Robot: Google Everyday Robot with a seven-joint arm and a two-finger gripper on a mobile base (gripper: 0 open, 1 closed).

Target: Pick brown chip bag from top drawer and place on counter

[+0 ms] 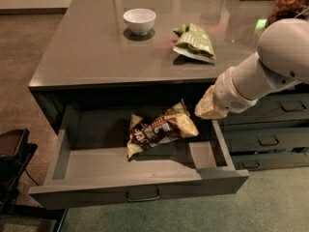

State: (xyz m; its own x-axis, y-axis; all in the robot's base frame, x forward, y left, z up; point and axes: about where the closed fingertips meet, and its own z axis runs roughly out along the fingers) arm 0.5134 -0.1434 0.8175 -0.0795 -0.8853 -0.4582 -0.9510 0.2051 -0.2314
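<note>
**Top drawer** (pixel 135 190): stands open, drawn well out from under the counter (pixel 87 57). A small bar handle (pixel 143 195) sits at the middle of its front.

**Brown chip bag** (pixel 161 129): lies crumpled on the drawer floor, right of the drawer's centre and toward its back. The dark middle with white lettering faces up, and one tan end points at the drawer's right wall. Nothing touches it.

**Gripper** (pixel 207 109): tan-coloured, on the end of the white arm (pixel 260 71), which reaches in from the right of the drawer. It hangs over the drawer's right rear corner, just above the right wall. It is close to the bag's tan end but apart from it. Its outline is smeared, so I cannot tell whether it is released or clenched, though it appears to carry nothing.

**Counter top, behind and above the drawer:**
- A white bowl (pixel 139 21) sits behind the drawer's middle.
- A green chip bag (pixel 194 42) lies flat behind the drawer's right half.

**Right of the drawer:** a stack of narrower drawers (pixel 270 139), all closed.

**Left of the drawer:** a dark object (pixel 12 163) on the floor, cut off by the frame edge and not identifiable.
</note>
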